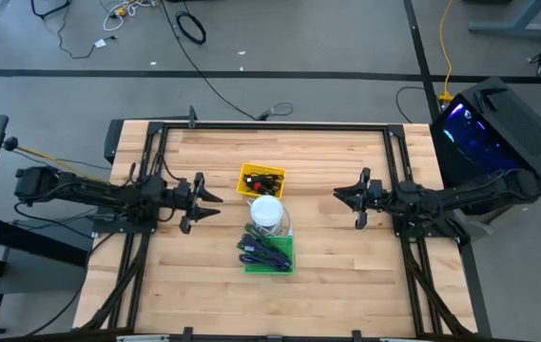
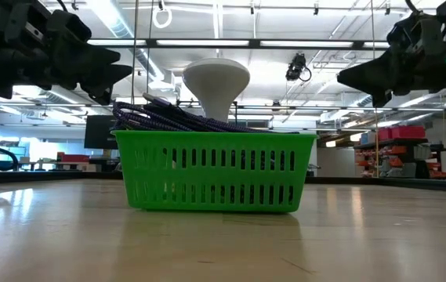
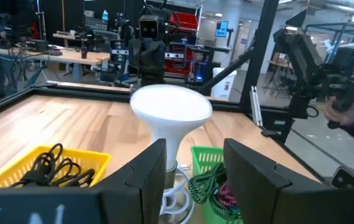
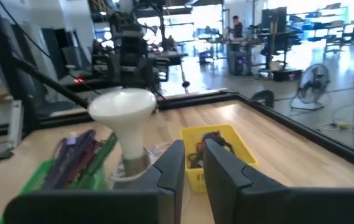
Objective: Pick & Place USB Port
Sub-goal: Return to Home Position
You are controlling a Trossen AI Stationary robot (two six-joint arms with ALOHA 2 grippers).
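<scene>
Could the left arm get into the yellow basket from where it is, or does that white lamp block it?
Probably yes. The left claw hangs open beside the yellow basket, with only bare table between them. The white lamp stands between it and the green basket, off that path.

Both black arms [image 1: 99, 195] carry angular end effectors [image 1: 213, 203].

The right gripper [image 4: 193, 148] is slightly parted. Beyond it, a yellow bin [image 4: 244, 149] holds dark cables [image 4: 220, 138] beside a white lamp [image 4: 122, 109].
</scene>
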